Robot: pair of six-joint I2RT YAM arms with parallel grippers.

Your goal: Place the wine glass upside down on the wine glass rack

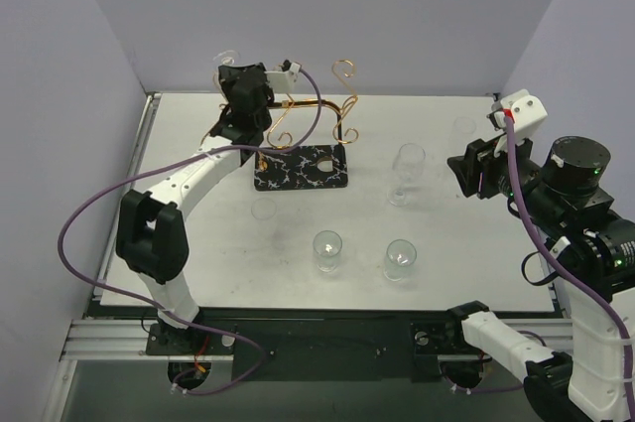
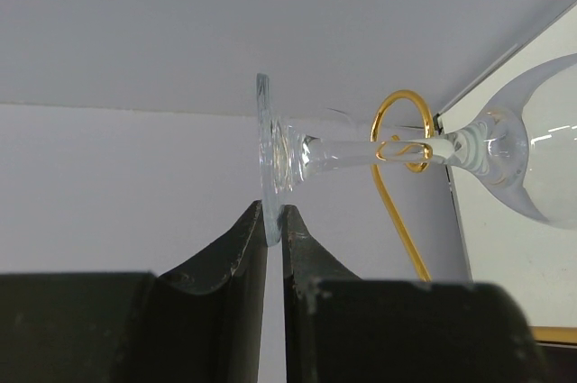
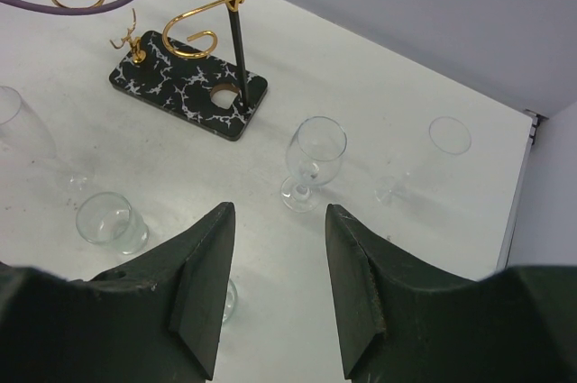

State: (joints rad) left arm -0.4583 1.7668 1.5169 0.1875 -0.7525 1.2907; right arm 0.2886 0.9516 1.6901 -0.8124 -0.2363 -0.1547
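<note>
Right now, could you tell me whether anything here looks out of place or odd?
Nothing looks spilled or broken. One oddity: the left claw pinches the wine glass only by the thin edge of its foot, stem inside a loop of the wine glass rack, and a purple cable passes over the rack.

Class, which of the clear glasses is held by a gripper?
The clear stemmed wine glass at the copper-gold wire rack: the left gripper pinches its round foot. The others stand free on the white table.
</note>
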